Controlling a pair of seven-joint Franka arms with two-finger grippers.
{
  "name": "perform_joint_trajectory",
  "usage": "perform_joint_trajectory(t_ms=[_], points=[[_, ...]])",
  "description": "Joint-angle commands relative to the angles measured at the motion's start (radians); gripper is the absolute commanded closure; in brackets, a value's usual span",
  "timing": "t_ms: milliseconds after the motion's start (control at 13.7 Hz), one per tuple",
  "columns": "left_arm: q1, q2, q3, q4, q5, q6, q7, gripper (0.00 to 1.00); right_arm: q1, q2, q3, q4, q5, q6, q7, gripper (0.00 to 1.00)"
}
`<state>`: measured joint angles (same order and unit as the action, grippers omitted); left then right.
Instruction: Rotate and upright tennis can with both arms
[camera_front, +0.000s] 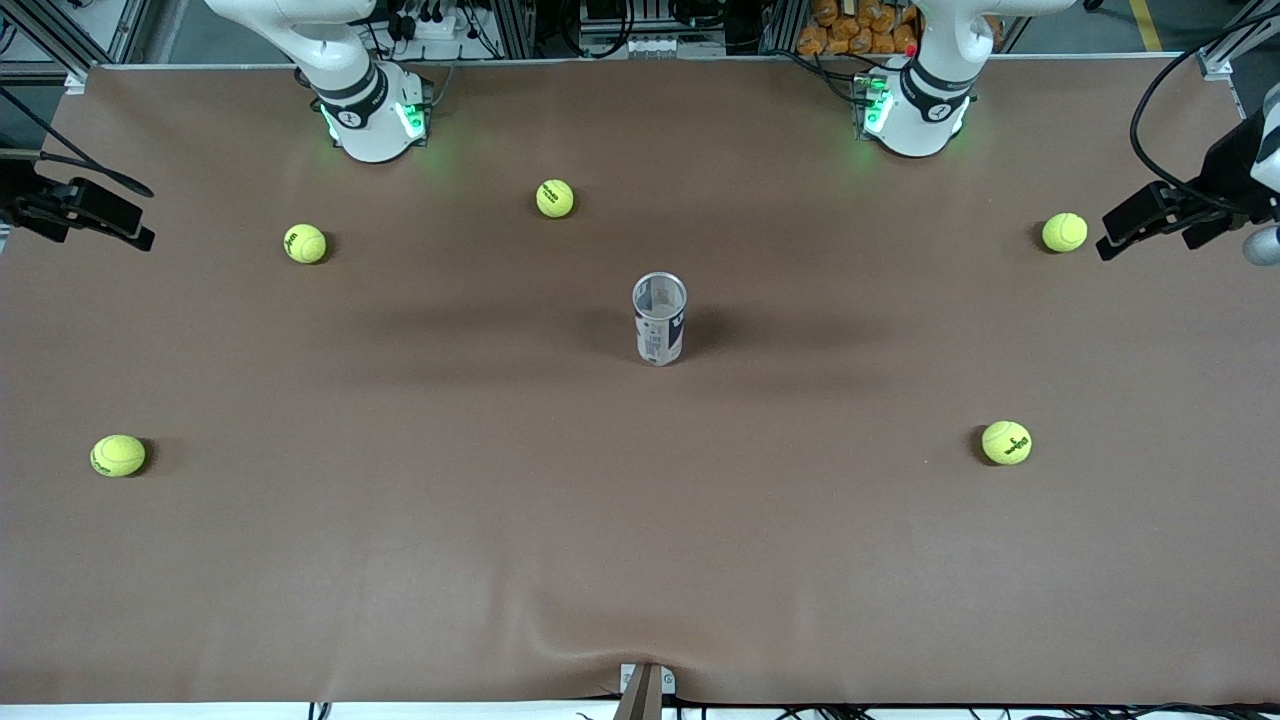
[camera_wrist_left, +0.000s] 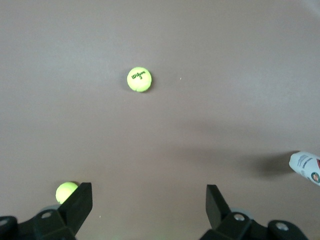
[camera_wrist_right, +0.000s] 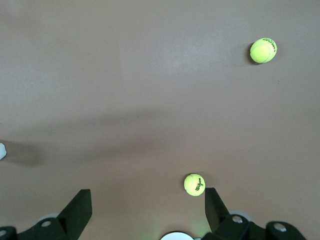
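The tennis can (camera_front: 660, 320) stands upright in the middle of the table, its open top facing up, with white and navy print on its wall. Nothing touches it. My left gripper (camera_front: 1150, 218) hangs open and empty, high over the left arm's end of the table. In the left wrist view my left gripper (camera_wrist_left: 148, 202) shows bare table between its fingers, and an edge of the can (camera_wrist_left: 305, 166) shows. My right gripper (camera_front: 95, 215) hangs open and empty over the right arm's end. In the right wrist view my right gripper (camera_wrist_right: 148, 205) holds nothing.
Several yellow-green tennis balls lie scattered on the brown table: one (camera_front: 555, 198) near the bases, one (camera_front: 305, 243), one (camera_front: 118, 455), one (camera_front: 1064, 232), one (camera_front: 1006, 442). The arm bases (camera_front: 375, 115) stand along the table's edge farthest from the front camera.
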<state>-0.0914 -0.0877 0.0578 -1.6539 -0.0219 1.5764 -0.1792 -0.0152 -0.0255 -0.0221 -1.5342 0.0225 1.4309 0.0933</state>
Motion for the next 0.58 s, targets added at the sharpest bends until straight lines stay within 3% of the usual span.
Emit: perform_joint_trajectory(t_ms=[0, 512], points=[[-0.007, -0.009, 0.004, 0.008, 0.033, -0.026, 0.009, 0.0, -0.009, -0.024, 0.007, -0.024, 0.002, 0.003, 0.017, 0.0], [-0.005, -0.007, 0.014, 0.006, 0.022, -0.027, 0.145, 0.0, -0.005, -0.025, 0.007, -0.024, 0.002, 0.002, 0.017, 0.0]])
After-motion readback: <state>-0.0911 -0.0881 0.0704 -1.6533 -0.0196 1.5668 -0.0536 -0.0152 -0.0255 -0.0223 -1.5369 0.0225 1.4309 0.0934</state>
